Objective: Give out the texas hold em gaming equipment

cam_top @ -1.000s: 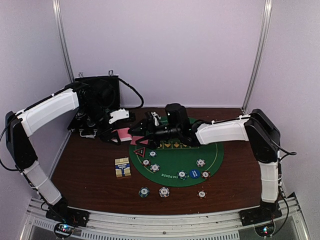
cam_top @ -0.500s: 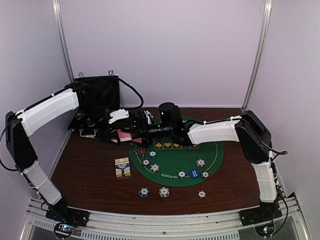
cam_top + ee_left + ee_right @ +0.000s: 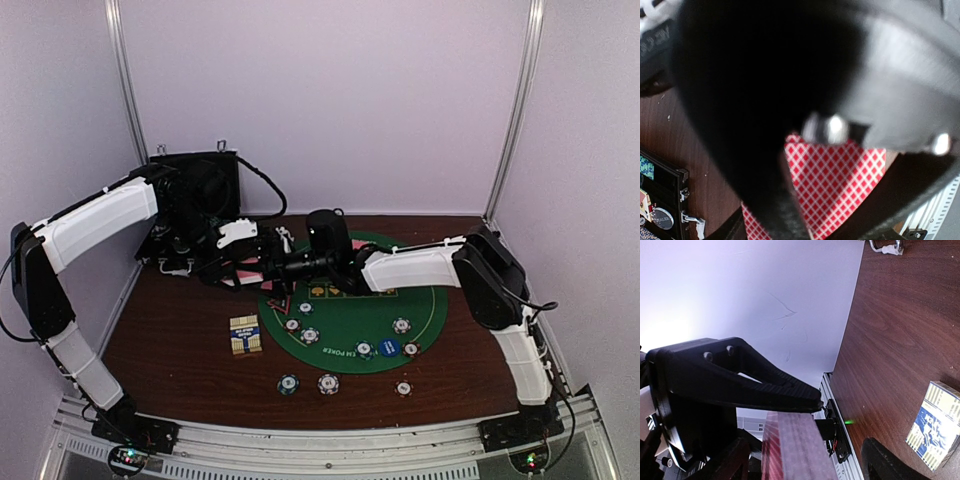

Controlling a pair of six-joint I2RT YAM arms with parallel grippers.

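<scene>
Left tool (image 3: 228, 266) clamped on cards (image 3: 840, 180) at mat's (image 3: 432, 300) 10 o'clock edge; right tool (image 3: 842, 427) stood wide open around same cards, not gripping.

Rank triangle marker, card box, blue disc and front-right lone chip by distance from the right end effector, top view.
1. Triangle marker, beside the right end effector.
2. Card box, off the mat, left.
3. Blue disc, mat's near edge.
4. Lone chip, off the mat, front-right.
</scene>
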